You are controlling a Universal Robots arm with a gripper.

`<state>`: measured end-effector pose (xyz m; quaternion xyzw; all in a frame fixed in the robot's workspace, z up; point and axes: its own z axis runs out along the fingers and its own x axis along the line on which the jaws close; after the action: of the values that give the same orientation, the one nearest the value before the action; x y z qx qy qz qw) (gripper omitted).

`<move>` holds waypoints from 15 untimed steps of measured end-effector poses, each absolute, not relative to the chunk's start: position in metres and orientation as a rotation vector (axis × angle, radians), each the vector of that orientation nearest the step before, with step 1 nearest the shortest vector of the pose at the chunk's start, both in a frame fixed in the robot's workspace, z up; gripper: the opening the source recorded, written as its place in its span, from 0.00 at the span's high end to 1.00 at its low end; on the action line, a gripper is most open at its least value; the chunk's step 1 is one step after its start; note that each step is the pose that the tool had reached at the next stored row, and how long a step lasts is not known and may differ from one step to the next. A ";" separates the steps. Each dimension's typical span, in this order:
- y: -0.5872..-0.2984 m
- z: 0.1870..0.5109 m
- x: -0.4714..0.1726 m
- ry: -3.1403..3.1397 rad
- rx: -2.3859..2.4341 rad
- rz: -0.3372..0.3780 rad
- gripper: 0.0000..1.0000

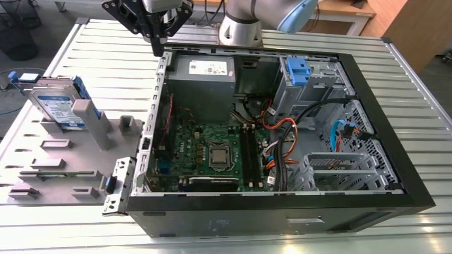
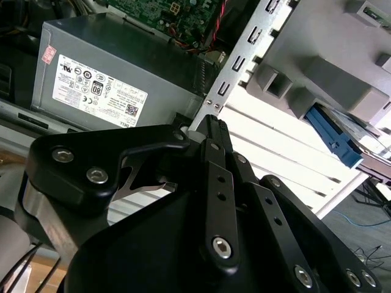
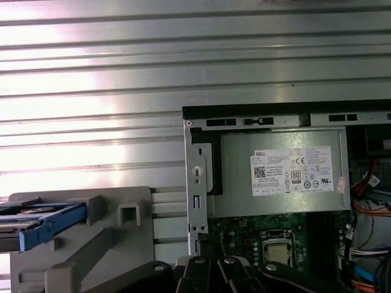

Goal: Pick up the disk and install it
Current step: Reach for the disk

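Slatted worktop [image 1: 56, 233]: the disk [image 1: 60, 108] stands in its rack [image 1: 42, 159] beside the case [image 1: 211, 225], not yet picked. Your gripper [image 1: 156, 52] hangs above the case's corner, jaws pressed together and empty.

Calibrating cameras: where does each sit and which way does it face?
Exterior view: off the arm, looking down on the computer case, the disk in its grey stand, the arm and tool.
First wrist view: on the arm, looking down past the tool at the power supply.
Second wrist view: on the arm, looking along the tool.
Shared: all show the power supply, disk and tool.
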<state>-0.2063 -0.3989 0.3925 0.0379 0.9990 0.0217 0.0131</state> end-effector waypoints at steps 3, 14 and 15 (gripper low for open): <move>-0.399 0.392 -0.206 3.112 0.118 0.068 0.89; -0.399 0.392 -0.212 3.113 0.118 0.068 0.89; -0.399 0.392 -0.213 3.112 0.118 0.068 0.89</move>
<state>-0.2134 -0.3990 0.3924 0.0378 0.9990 0.0217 0.0131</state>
